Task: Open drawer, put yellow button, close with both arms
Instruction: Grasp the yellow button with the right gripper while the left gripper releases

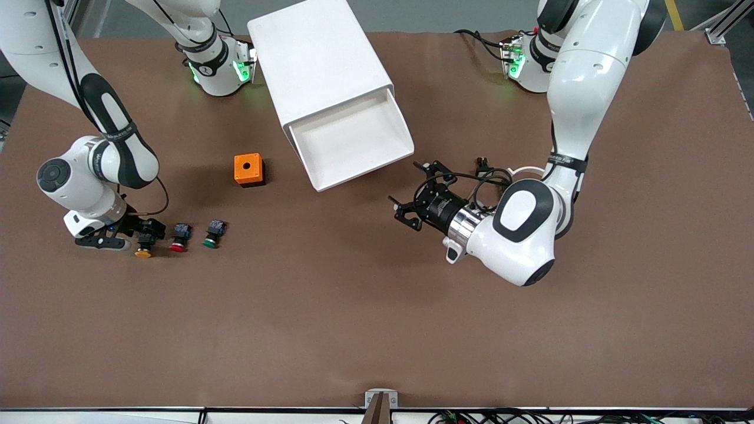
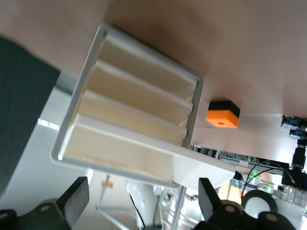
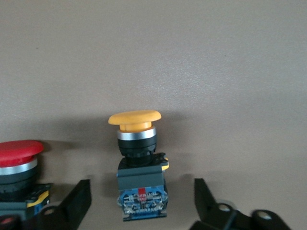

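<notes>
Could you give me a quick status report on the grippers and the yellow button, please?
Right gripper open, straddling the yellow button on the table. Left gripper open, in front of the pulled-out drawer. Red button close beside.

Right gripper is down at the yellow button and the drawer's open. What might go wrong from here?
The right gripper straddles the yellow button, fingers apart. The red button lies close beside it, so a finger may nudge it. The button lies on its side and may roll on closing. The left gripper, open, waits near the drawer, crowding the drop-off.
</notes>
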You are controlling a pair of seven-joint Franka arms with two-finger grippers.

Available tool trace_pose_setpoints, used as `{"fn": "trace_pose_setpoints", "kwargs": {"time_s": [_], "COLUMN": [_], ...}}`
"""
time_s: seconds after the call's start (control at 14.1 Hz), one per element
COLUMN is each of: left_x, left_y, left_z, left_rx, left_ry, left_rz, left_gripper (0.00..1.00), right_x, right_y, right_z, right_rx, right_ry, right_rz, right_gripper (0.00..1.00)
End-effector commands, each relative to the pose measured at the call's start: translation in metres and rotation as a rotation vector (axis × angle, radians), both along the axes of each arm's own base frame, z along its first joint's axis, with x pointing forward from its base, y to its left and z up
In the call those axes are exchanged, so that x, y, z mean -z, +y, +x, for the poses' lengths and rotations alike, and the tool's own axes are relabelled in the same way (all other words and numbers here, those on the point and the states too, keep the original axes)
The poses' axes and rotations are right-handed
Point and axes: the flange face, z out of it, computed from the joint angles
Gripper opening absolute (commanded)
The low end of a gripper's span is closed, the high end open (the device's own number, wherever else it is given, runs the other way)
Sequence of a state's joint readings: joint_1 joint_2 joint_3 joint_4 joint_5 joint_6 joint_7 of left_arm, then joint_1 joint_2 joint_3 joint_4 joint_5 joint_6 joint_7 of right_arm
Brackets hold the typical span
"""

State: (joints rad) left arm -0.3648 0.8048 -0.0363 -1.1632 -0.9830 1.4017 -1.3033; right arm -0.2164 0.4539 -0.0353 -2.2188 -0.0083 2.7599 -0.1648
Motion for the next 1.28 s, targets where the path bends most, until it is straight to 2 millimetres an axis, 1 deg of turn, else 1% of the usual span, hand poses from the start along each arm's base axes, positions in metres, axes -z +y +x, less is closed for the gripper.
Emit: {"fn": "trace_pose_setpoints", "kwargs": {"time_s": [0.0, 0.14, 0.21, 0.28, 0.43, 0.5, 0.57, 0.64, 0.71, 0.78, 0.85, 0.92, 1.07, 1.14, 1.21], "left_x": [0.001, 0.002, 0.004, 0.006, 0.000, 0.001, 0.002, 0.003, -0.002, -0.016, -0.025, -0.030, -0.034, -0.041, -0.043], "left_y": [0.012, 0.022, 0.025, 0.028, 0.035, 0.038, 0.042, 0.047, 0.049, 0.053, 0.055, 0.059, 0.067, 0.070, 0.072], "left_z": [0.007, 0.015, 0.019, 0.024, 0.032, 0.034, 0.036, 0.039, 0.040, 0.042, 0.043, 0.045, 0.051, 0.054, 0.056], "left_rx": [0.043, 0.101, 0.127, 0.142, 0.190, 0.223, 0.255, 0.286, 0.318, 0.349, 0.385, 0.410, 0.446, 0.476, 0.498], "left_ry": [-0.157, -0.291, -0.351, -0.416, -0.533, -0.576, -0.613, -0.650, -0.686, -0.733, -0.783, -0.813, -0.866, -0.908, -0.933], "left_rz": [0.007, -0.015, -0.013, -0.007, 0.002, -0.004, -0.008, -0.002, -0.004, -0.009, -0.006, 0.007, 0.068, 0.094, 0.109], "left_gripper": [1.00, 1.00, 1.00, 1.00, 1.00, 1.00, 1.00, 1.00, 1.00, 1.00, 1.00, 1.00, 1.00, 1.00, 1.00], "right_x": [-0.003, -0.006, -0.008, -0.011, -0.022, -0.034, -0.051, -0.071, -0.094, -0.116, -0.140, -0.161, -0.212, -0.234, -0.259], "right_y": [0.000, 0.000, 0.001, 0.000, -0.002, -0.004, -0.005, -0.008, -0.009, -0.010, -0.014, -0.013, 0.000, 0.010, 0.027], "right_z": [0.001, 0.005, 0.007, 0.010, 0.017, 0.021, 0.022, 0.021, 0.016, 0.012, 0.006, -0.002, -0.015, -0.022, -0.027], "right_rx": [-0.002, -0.004, -0.005, -0.005, -0.008, -0.014, -0.027, -0.025, -0.017, -0.002, 0.045, 0.096, 0.134, 0.189, 0.246], "right_ry": [0.010, 0.030, 0.035, 0.033, 0.056, 0.073, 0.089, 0.096, 0.109, 0.119, 0.118, 0.123, 0.125, 0.141, 0.155], "right_rz": [0.018, 0.023, 0.024, 0.024, 0.030, 0.035, 0.037, 0.041, 0.046, 0.054, 0.101, 0.173, 0.225, 0.233, 0.237], "right_gripper": [0.54, 0.10, 0.00, 0.00, 0.00, 0.00, 0.00, 0.00, 0.00, 0.00, 0.00, 0.00, 0.00, 0.00, 0.00]}}
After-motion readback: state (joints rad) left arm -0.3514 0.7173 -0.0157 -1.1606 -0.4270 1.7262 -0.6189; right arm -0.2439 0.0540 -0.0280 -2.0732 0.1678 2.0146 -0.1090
